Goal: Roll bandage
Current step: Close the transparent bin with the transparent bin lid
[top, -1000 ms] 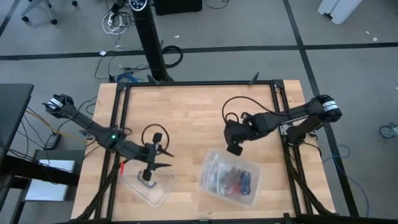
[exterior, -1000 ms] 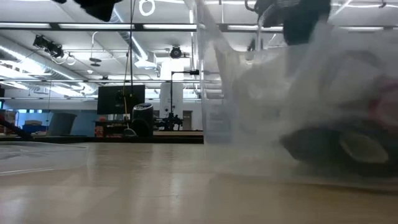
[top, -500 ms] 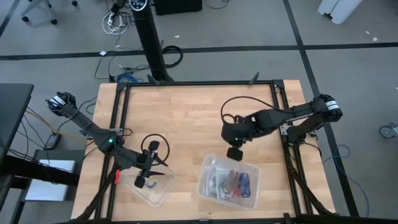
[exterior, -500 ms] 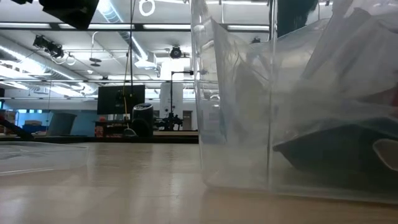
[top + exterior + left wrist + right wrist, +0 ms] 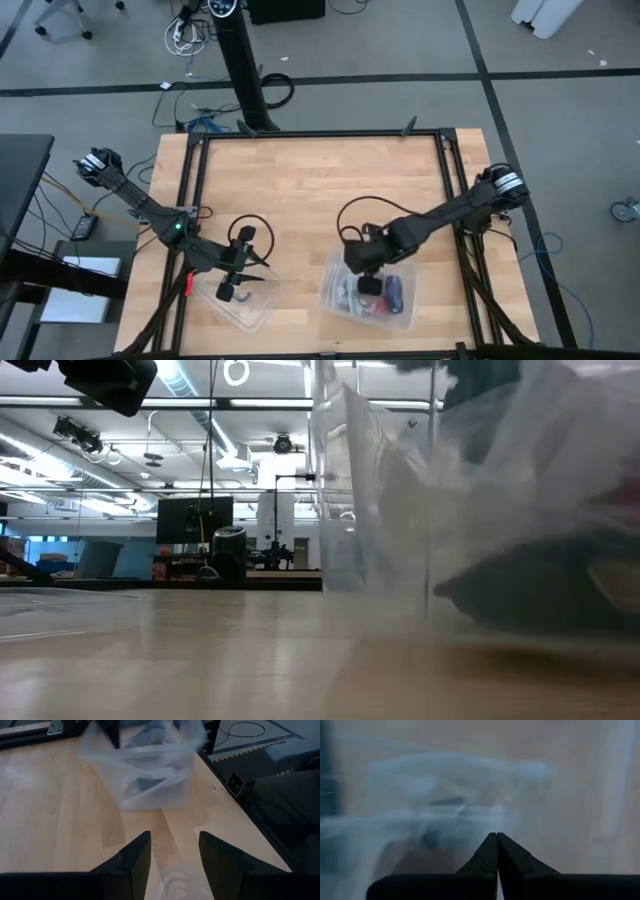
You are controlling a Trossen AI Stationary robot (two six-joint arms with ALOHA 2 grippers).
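A clear plastic tub (image 5: 404,308) stands near the table's front edge, right of centre, with several small red, blue and dark items inside. I cannot pick out the bandage among them. My right gripper (image 5: 370,286) points steeply down over the tub's open top, its fingers shut (image 5: 497,836). My left gripper (image 5: 260,272) hovers open at the front left. It is above a clear lid (image 5: 258,306) that carries a blue-grey piece (image 5: 227,293). In the left wrist view my left gripper (image 5: 172,840) holds nothing, with the tub (image 5: 150,775) farther off. My right gripper comes at the tub's inside from above with its fingers shut. The blurred clear plastic (image 5: 445,795) below the tips hides whether they touch the tub or anything in it.
A black frame (image 5: 320,134) runs round the wooden tabletop. The far half of the table (image 5: 320,180) is bare wood. The low view is filled on its right by the tub's clear wall (image 5: 380,510).
My right gripper has swung from mid-table toward the near edge and the left, sunk and tipped more steeply down over the tub. The tub has shifted a little. My left gripper has moved slightly toward the near edge over the lid, then kept still.
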